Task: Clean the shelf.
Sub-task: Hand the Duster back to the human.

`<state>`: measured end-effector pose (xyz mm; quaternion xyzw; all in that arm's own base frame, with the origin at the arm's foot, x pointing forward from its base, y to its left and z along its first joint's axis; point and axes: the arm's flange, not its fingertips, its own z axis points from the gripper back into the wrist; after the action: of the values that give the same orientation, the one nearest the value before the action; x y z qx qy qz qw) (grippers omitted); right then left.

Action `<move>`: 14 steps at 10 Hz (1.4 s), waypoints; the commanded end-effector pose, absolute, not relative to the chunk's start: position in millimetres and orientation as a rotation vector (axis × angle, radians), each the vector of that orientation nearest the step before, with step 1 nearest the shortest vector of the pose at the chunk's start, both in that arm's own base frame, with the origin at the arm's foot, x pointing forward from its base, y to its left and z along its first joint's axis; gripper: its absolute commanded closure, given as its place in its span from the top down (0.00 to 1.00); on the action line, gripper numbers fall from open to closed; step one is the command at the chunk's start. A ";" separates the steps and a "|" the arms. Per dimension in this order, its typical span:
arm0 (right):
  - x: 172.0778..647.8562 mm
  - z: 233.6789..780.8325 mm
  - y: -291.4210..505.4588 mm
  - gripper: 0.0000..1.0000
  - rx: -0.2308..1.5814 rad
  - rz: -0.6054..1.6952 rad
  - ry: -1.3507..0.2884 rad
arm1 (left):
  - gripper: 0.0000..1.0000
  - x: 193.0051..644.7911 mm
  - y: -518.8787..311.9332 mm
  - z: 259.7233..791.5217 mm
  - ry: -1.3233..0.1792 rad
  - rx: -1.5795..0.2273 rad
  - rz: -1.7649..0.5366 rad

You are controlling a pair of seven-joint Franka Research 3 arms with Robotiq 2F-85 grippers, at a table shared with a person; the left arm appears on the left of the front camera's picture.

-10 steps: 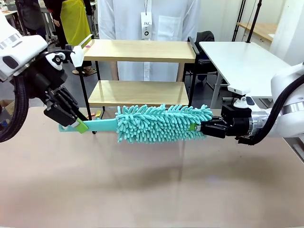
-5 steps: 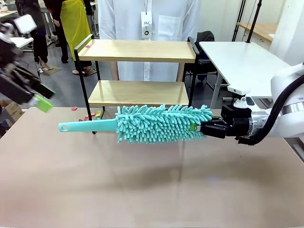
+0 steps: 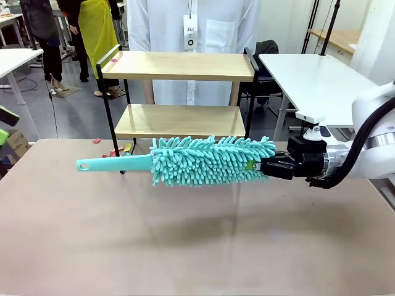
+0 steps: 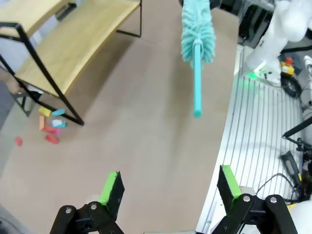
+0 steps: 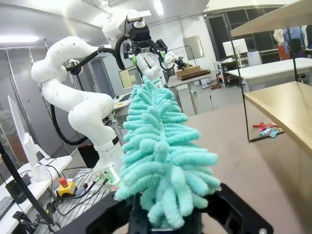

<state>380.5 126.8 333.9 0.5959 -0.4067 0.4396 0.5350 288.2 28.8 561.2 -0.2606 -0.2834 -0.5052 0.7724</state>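
Note:
A teal fluffy duster (image 3: 207,160) hangs level above the brown table (image 3: 185,246), in front of the shelf (image 3: 179,65), a two-board wooden rack in a black frame. My right gripper (image 3: 254,165) is shut on the duster's right end; the bare handle (image 3: 111,164) points left, free. In the right wrist view the fluffy head (image 5: 156,156) rises from between my fingers and hides them. My left gripper (image 4: 170,187) is open and empty, high above the table, well off the handle tip (image 4: 196,113). A bit of it shows at the front view's left edge (image 3: 4,126).
A person in a white coat (image 3: 191,24) stands behind the shelf. Small coloured blocks (image 4: 51,126) lie on the table by the shelf's foot. A white table (image 3: 315,74) stands at the right. In the left wrist view the table's edge (image 4: 219,146) runs beside a ribbed floor.
My left gripper let go of the duster's handle, opened wide and drew away to the upper left, almost out of the front view. The duster and right arm stayed still.

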 end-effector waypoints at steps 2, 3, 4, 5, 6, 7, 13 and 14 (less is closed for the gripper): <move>380.5 333.9 126.8 0.17 1.419 1.047 -0.969 | 1.00 288.2 28.8 561.2 -0.614 -0.565 -1.095; 382.2 353.0 121.1 0.17 1.403 1.017 -1.021 | 1.00 288.2 28.8 561.2 -0.614 -0.565 -1.095; 381.7 373.9 113.7 0.17 1.385 1.012 -1.070 | 1.00 288.2 28.8 561.2 -0.614 -0.565 -1.095; 381.7 395.8 104.5 0.17 1.338 0.999 -1.118 | 1.00 288.2 28.8 561.2 -0.614 -0.565 -1.095; 382.1 417.9 93.4 0.17 1.322 1.002 -1.167 | 1.00 288.2 28.8 561.2 -0.614 -0.565 -1.095; 381.9 436.8 82.9 0.17 1.323 0.987 -1.203 | 1.00 288.2 28.8 561.2 -0.614 -0.565 -1.095; 377.3 528.3 -13.8 0.17 1.059 0.664 -1.473 | 1.00 288.2 28.8 561.2 -0.614 -0.565 -1.095; 379.3 530.0 -31.8 0.17 0.947 0.555 -1.520 | 1.00 288.2 28.8 561.2 -0.614 -0.565 -1.095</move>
<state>379.0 -32.8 526.7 0.4349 -0.6295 0.2936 0.5730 288.9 28.6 560.2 -0.2558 -0.2800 -0.5014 0.7777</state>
